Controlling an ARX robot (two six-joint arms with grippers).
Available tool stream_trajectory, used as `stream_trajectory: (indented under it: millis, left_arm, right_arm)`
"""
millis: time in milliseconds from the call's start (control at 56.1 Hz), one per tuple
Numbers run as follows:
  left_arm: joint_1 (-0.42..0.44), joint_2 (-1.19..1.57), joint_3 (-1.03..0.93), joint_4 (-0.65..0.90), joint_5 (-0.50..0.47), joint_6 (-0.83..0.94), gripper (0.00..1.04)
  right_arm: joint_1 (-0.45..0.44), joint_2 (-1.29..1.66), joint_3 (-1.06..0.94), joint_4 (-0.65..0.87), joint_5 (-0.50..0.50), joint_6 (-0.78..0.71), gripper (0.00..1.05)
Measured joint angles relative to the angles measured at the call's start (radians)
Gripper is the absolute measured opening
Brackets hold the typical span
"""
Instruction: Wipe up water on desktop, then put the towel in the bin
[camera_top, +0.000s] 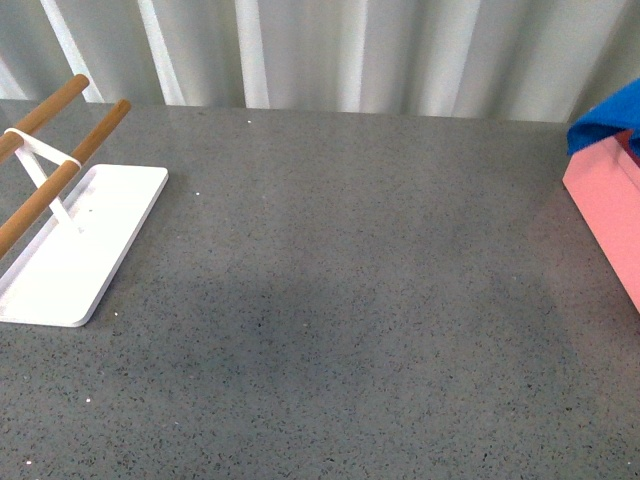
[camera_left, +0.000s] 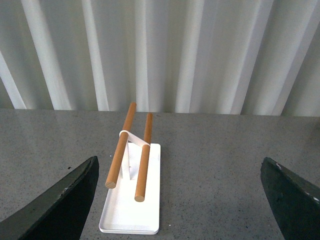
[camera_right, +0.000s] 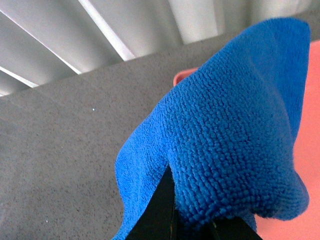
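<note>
From my front camera I saw the desktop (camera_top: 350, 300) stretching wide and grey, with neither arm showing on it. At the far right edge the towel (camera_top: 608, 118) hung bunched just above the far corner of the bin (camera_top: 605, 205), whose pink wall ran off the right side of the picture. Whether the cloth touched the rim there I could not tell. On the left stood the white tray (camera_top: 85, 250) with its two wooden rods (camera_top: 62, 170) raised on a white bracket.

Through the right wrist camera the towel (camera_right: 230, 140) filled most of the view, draped over the right gripper (camera_right: 192, 227). Only a dark finger (camera_right: 162, 212) and a sliver of another showed beneath the folds, pinched on the cloth, so I read that gripper as clamped on the towel. The bin (camera_right: 307, 160) lay directly behind the cloth, its pink corner peeking past the blue, with the desktop (camera_right: 75, 145) beyond.

The left wrist camera looked level across the desktop (camera_left: 225, 165) toward the tray (camera_left: 132, 210) and rods (camera_left: 122, 150). The left gripper (camera_left: 177, 205) had its two dark fingers (camera_left: 65, 205) spread wide to either side of the view, holding nothing, well back from the tray.
</note>
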Motion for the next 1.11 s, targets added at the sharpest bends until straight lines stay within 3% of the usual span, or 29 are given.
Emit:
stream_trajectory:
  millis: [374,660,785,909,1105]
  left_arm:
    - [0.000,0.000,0.000,0.000,0.000,0.000,0.98]
    - [0.000,0.000,0.000,0.000,0.000,0.000,0.98]
    - [0.000,0.000,0.000,0.000,0.000,0.000,0.98]
    - [0.000,0.000,0.000,0.000,0.000,0.000,0.98]
    - [0.000,0.000,0.000,0.000,0.000,0.000,0.98]
  right_arm:
    - [-0.140,0.166,-0.096,0.025,0.159,-0.030,0.04]
    - [-0.168,0.204,-0.065,0.001,0.201,-0.039,0.49]
    - [-0.159,0.179,0.000,-0.072,0.221,-0.043,0.77]
    - [-0.145,0.175,0.051,-0.153,0.263,-0.105,0.97]
    - [-0.132,0.186,0.127,-0.251,0.305,-0.221,0.98]
